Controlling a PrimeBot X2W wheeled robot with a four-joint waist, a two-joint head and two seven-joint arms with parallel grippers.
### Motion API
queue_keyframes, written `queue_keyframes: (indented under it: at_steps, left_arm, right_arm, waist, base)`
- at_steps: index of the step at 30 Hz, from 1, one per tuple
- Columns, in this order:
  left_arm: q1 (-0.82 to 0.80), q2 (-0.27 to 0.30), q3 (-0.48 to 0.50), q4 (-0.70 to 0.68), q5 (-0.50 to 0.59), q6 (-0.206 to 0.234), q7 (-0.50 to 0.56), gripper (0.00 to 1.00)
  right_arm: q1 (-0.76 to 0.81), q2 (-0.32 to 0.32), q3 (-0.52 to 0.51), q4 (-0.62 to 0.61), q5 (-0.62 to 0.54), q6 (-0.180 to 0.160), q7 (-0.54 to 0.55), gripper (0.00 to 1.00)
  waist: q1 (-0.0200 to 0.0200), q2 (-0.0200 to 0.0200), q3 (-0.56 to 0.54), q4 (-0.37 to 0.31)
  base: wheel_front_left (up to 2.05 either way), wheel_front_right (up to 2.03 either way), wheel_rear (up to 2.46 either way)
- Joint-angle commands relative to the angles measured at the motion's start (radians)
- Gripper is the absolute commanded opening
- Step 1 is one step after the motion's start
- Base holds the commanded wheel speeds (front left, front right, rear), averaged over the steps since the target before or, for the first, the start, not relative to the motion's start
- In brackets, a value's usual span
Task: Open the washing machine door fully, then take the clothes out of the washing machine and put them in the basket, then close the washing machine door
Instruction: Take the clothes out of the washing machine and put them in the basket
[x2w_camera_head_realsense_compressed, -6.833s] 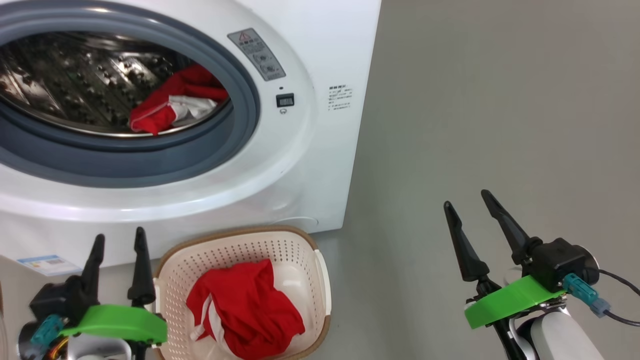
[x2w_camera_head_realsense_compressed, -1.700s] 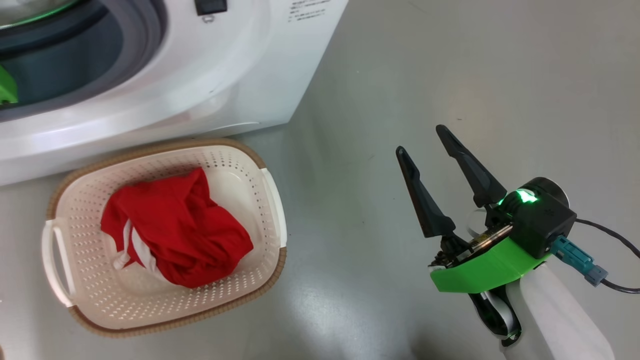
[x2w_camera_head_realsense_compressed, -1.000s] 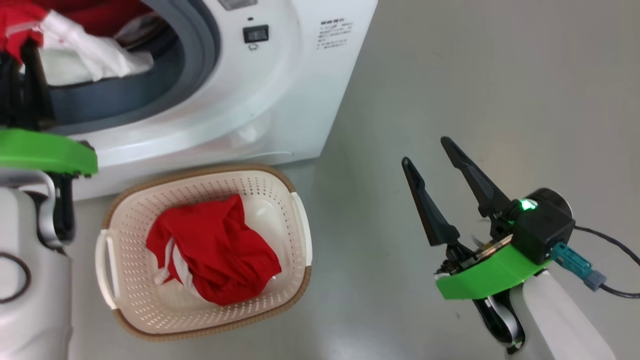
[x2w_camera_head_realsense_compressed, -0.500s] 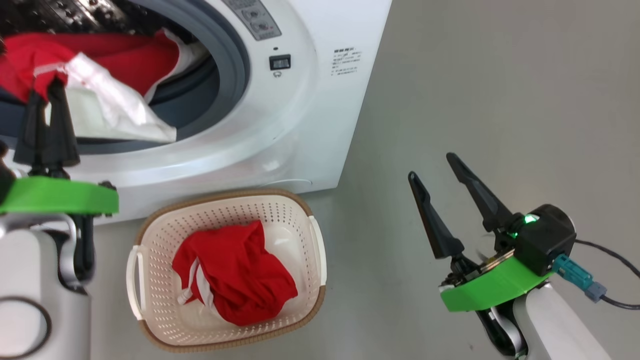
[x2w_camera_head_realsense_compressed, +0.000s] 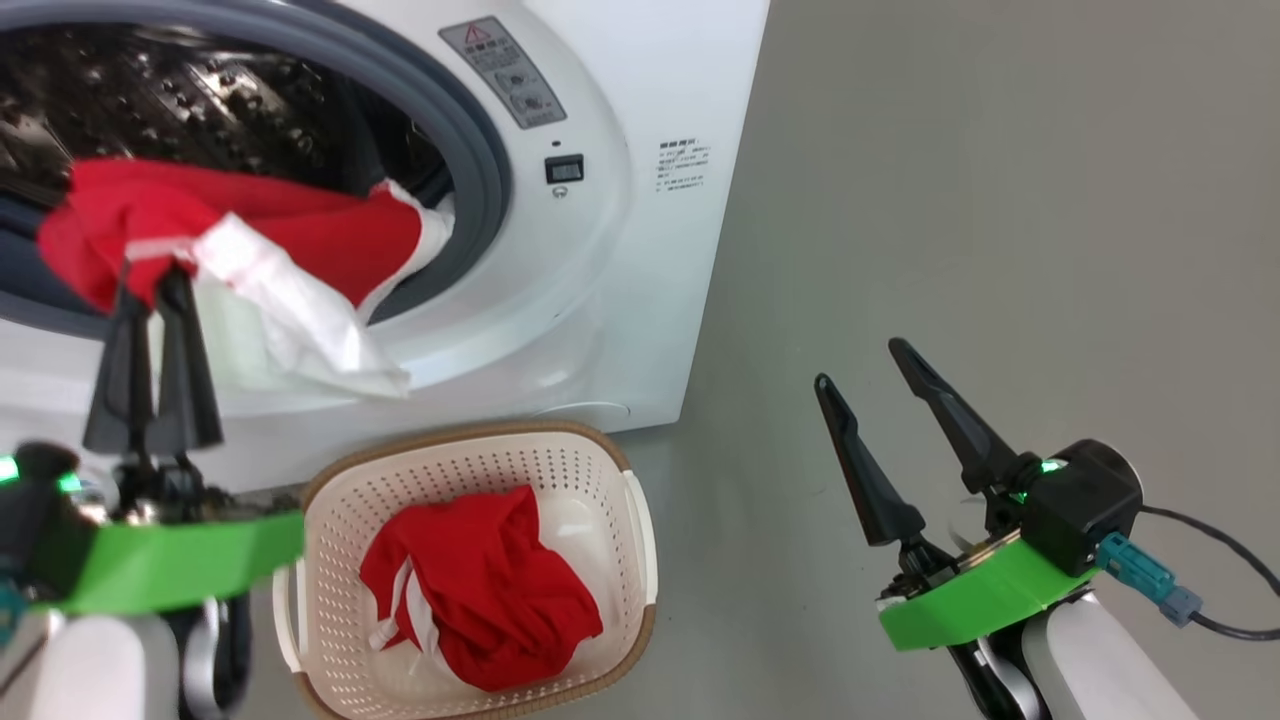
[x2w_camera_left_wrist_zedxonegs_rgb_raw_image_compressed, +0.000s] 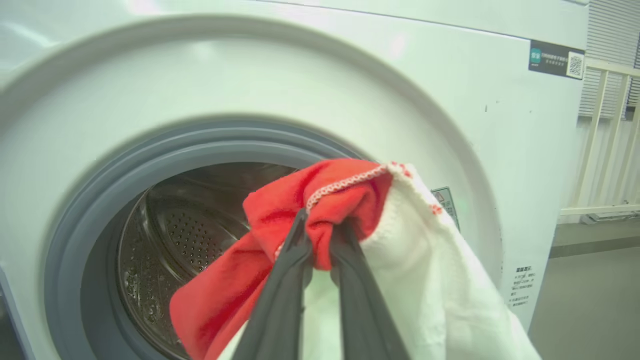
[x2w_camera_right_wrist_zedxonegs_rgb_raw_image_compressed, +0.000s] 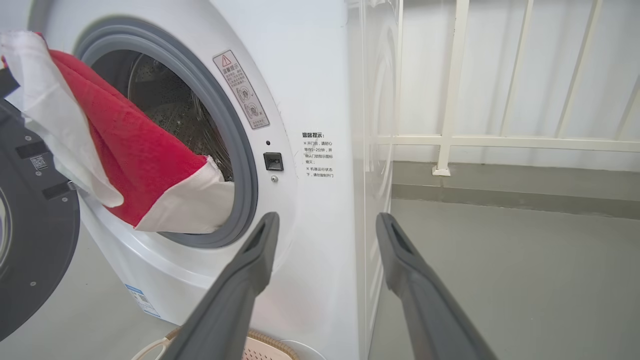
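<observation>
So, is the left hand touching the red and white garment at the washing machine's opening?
Touching. The left wrist view shows the left hand shut on a red fold of the garment, with fabric bunched over its tips.

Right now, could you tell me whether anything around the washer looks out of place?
Only the red and white garment: it hangs half out of the drum over the grey ring, pinched in the left gripper. That looks like mid-transfer, not a fault. The basket stands upright with another red garment inside.
</observation>
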Motion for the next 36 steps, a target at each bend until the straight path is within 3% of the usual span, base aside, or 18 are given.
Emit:
queue_keyframes:
  at_steps: [1,8,15,21,27,36]
  left_arm:
    - [0.022,0.015,0.023,-0.066,0.006,0.009,0.001,0.0]
    - [0.14,-0.016,-0.01,-0.247,0.024,0.047,0.032,0.0]
    - [0.2,-0.043,-0.04,-0.22,-0.011,0.077,0.07,0.0]
    - [0.183,-0.054,-0.069,-0.05,-0.051,0.079,0.066,0.0]
    - [0.096,-0.054,-0.06,0.287,-0.1,0.041,0.018,0.0]
    - [-0.08,-0.055,-0.054,0.677,-0.141,0.009,0.019,0.0]
  right_arm:
    - [0.014,-0.004,0.022,-0.021,0.004,0.006,-0.006,1.0]
    - [0.026,-0.007,0.018,-0.025,0.003,0.006,-0.006,1.0]
    - [0.029,-0.013,0.023,-0.026,0.004,0.006,-0.006,1.0]
    - [0.012,-0.017,0.028,-0.031,0.003,0.006,-0.006,1.0]
    - [-0.022,-0.011,0.047,-0.032,0.006,0.006,-0.006,1.0]
    - [-0.054,0.001,0.041,-0.017,-0.014,0.006,-0.006,1.0]
  waist:
    - [0.0,0.0,-0.011,0.0]
    - [0.0,0.0,-0.015,0.009]
    - [0.0,0.0,0.007,0.023]
    - [0.0,0.0,0.043,0.024]
    - [0.0,0.0,0.092,0.009]
    - [0.0,0.0,0.176,-0.03]
  base:
    - [0.0,0.0,0.0]
    - [0.0,0.0,0.0]
    - [0.0,0.0,0.0]
    - [0.0,0.0,0.0]
    - [0.0,0.0,0.0]
    - [0.0,0.0,0.0]
